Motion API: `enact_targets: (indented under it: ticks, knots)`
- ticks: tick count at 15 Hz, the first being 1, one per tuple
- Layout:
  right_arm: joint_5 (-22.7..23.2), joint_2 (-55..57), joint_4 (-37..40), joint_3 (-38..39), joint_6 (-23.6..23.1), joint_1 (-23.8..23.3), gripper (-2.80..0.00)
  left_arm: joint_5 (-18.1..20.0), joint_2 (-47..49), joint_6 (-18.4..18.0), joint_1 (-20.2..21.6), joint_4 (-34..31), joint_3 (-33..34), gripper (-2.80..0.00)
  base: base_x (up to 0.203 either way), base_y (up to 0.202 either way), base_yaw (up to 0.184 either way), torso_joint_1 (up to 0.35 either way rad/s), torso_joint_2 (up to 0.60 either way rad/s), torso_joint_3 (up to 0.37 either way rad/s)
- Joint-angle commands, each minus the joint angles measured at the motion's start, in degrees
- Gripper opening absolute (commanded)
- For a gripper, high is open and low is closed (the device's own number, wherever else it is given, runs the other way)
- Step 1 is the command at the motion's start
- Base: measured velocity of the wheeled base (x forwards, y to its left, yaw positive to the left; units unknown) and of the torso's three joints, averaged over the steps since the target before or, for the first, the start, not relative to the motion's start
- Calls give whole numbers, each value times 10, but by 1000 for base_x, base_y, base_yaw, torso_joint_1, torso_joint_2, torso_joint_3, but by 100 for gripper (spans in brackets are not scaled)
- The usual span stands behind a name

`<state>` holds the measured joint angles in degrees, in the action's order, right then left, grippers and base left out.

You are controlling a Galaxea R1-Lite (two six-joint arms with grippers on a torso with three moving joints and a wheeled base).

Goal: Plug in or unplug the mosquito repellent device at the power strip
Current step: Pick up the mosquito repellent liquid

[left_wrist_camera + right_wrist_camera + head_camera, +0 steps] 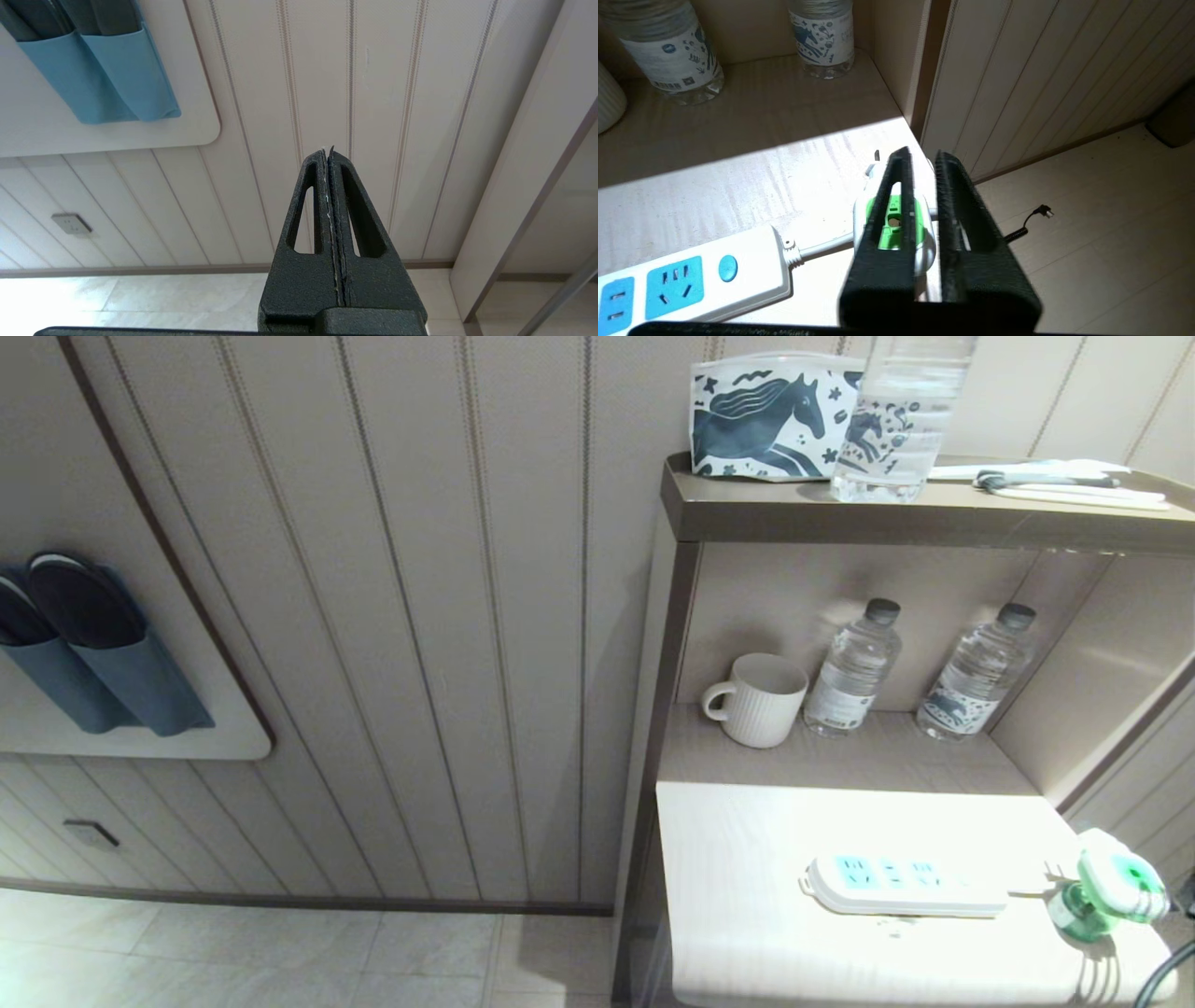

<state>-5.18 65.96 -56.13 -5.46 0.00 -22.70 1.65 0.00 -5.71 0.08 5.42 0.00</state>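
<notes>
White-headed, green-centred mosquito repellent device (1111,884) lies unplugged beside the slightly parted right end effector (923,161).

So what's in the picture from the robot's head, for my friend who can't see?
A white power strip lies on a pale table, with a green mosquito repellent device unplugged beside it. Behind stand a mug and two water bottles.

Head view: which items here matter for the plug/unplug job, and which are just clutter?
Job:
- mosquito repellent device, unplugged, lying at the counter's right edge
- power strip, sockets empty
- right hand, out of view beside the device, slightly open

Clutter:
- mug
- two water bottles in the niche
- horse-print pouch and a third bottle on the top shelf
- wall slippers
</notes>
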Motion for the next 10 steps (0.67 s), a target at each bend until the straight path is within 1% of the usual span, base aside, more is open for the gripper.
enact_targets:
  ticks: [1, 4, 7, 10]
  knots:
    - [4, 41, -21, 7, 1, -10, 0, 0, 0, 0, 0, 0, 0, -280, 0, 0, 0, 0, 0, 0]
    - [8, 78, -117, 46, 1, -5, 0, 0, 0, 0, 0, 0, 0, -280, 0, 0, 0, 0, 0, 0]
    - [9, 125, -160, 53, 4, -6, 0, 0, 0, 0, 0, 0, 0, -280, 0, 0, 0, 0, 0, 0]
    - [11, 173, -188, 53, 26, -6, 0, 0, 0, 0, 0, 0, 0, -280, 0, 0, 0, 0, 0, 0]
